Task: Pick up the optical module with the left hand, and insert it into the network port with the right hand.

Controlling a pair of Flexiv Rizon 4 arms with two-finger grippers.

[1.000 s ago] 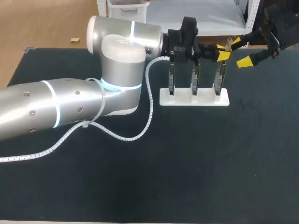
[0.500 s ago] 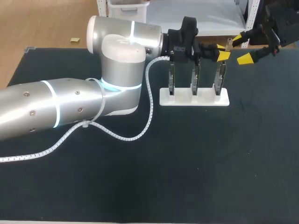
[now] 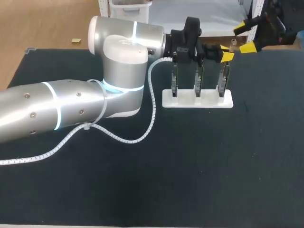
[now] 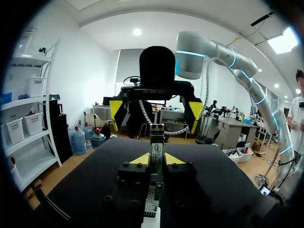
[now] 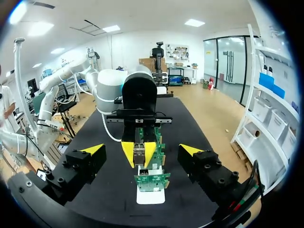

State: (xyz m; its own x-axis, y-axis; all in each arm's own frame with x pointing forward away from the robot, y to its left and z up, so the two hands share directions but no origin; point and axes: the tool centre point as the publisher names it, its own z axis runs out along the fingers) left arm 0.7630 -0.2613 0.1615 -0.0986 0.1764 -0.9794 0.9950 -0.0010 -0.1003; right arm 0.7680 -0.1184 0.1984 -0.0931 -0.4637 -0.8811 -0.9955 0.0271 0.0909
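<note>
The left gripper [image 3: 226, 53] is closed on the small optical module [image 4: 156, 148], with one yellow tip on each side of it. It holds the module up over one end of the white rack [image 3: 197, 100], where three green boards [image 5: 152, 179] stand. The right gripper [image 3: 244, 38] is wide open and holds nothing. It faces the module, near it, above the far edge of the dark bench [image 3: 190, 166].

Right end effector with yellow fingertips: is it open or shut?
Open. The yellow-tipped right end effector holds its two fingers wide apart in the right wrist view, gripping nothing.
</note>
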